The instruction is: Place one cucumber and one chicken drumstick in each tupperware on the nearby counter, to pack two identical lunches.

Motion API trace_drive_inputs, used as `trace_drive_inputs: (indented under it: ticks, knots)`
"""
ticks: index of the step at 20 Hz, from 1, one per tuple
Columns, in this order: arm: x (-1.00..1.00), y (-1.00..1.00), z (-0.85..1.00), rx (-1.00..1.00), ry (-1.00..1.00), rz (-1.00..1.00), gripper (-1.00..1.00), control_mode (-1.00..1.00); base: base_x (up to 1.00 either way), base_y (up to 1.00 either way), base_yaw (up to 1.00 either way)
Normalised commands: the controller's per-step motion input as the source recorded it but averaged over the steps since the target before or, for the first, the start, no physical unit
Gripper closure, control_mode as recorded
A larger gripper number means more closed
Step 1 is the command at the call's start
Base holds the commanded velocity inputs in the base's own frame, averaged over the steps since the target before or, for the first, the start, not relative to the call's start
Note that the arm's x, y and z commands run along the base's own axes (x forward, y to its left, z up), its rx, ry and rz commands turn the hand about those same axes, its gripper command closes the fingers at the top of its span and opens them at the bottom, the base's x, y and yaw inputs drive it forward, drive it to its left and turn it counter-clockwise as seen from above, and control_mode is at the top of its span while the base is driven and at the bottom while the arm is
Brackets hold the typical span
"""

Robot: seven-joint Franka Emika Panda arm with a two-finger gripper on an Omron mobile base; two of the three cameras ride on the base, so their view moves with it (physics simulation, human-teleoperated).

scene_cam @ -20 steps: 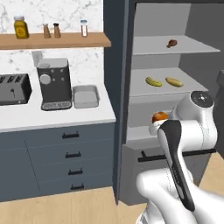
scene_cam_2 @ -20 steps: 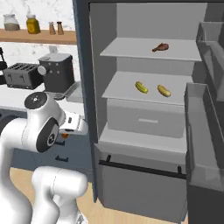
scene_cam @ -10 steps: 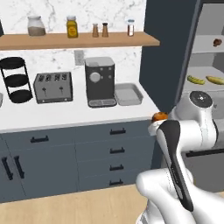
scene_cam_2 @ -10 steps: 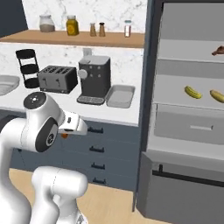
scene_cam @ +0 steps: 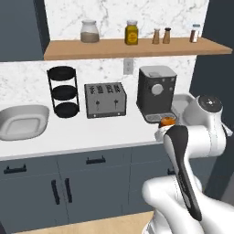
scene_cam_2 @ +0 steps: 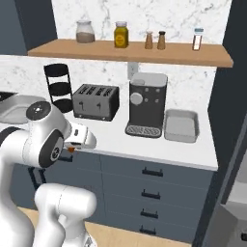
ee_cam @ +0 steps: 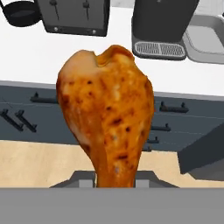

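Arm folded before the counter (scene_cam_2: 144,144); gripper (ee_cam: 114,179) clamps the drumstick (ee_cam: 107,113) by its narrow end, well away from the tupperware (scene_cam_2: 181,125) beside the coffee machine (scene_cam_2: 147,103).

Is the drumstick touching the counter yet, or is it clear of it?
Apart. In the hand view the chicken drumstick rises from the gripper, in front of the cabinet drawers and floor, with the counter well beyond it.

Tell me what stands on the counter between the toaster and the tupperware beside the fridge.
The coffee machine stands between the toaster and the tupperware, close beside the tupperware; the right base view shows it plainly.
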Motion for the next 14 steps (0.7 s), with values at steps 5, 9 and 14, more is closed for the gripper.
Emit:
trace_drive_inputs:
  ticks: [5,9,14]
  knots:
    - [0.00,0.00,0.00,0.00,0.00,0.00,1.00,1.00,0.48,1.00,0.00]
    - [0.00,0.00,0.00,0.00,0.00,0.00,1.00,1.00,0.15,1.00,-0.08]
    - [0.00,0.00,0.00,0.00,0.00,0.00,1.00,1.00,0.23,0.89,-0.16]
